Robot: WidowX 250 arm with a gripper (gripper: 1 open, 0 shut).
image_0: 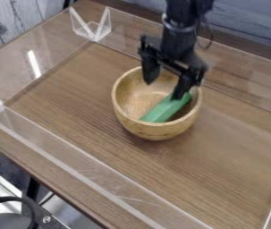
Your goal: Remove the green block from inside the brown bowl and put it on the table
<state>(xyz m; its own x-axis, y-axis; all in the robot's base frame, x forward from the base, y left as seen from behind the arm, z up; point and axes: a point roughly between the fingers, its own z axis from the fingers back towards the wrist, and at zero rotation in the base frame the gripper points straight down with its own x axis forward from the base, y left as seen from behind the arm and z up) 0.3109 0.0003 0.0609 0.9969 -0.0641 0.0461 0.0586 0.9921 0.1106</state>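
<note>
The gripper (pixel 167 79), jaws spread wide and holding nothing, hung at the brown bowl's (pixel 128 114) far rim, just above the green block (pixel 167 108) lying diagonally inside.

A lab bench: wood-grain table (pixel 66 98) fenced by acrylic walls (pixel 54 148).

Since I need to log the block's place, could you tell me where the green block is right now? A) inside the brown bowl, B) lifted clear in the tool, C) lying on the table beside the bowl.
A: the green block lies inside the brown bowl, with the open tool just above it.
</note>
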